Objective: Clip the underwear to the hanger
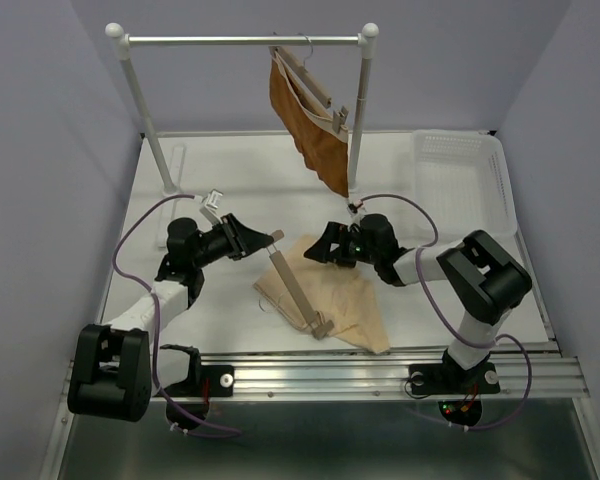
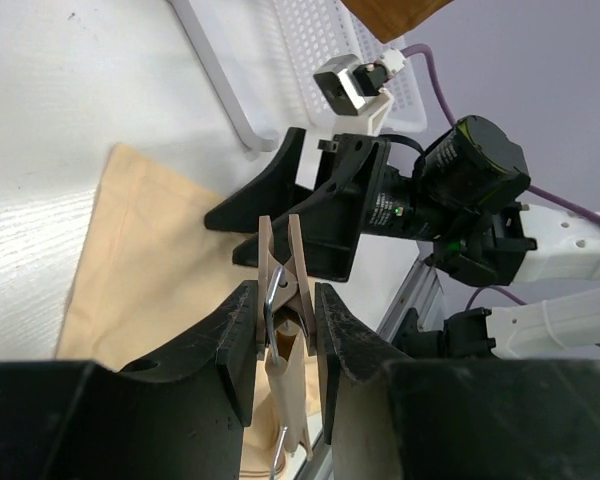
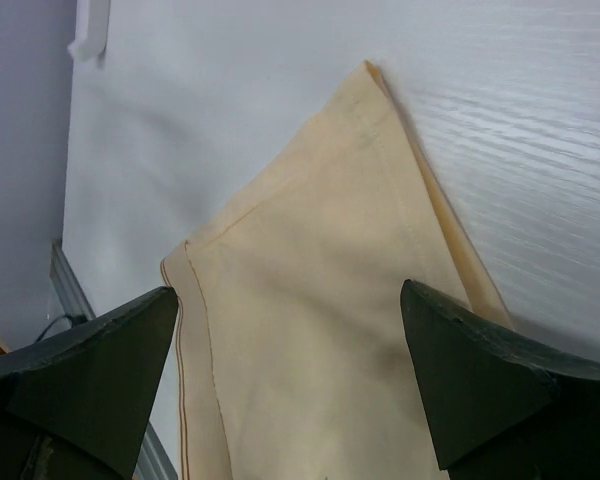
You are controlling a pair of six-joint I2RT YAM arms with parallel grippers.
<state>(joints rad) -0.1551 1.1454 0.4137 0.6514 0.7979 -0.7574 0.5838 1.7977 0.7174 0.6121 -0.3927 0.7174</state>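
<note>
two tools: left tool tight on wooden hanger clip, right tool wide, empty, over thin beige underwear

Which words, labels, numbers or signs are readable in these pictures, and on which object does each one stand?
Tiny white print on the black housing of the right gripper, left wrist view: too small and blurred to read.
No print visible on the pale beige fabric underwear, the light wooden hanger or the white plastic basket.
No other text is readable.

Robot lab cell: bare walls, white table, mounting rail.
</note>
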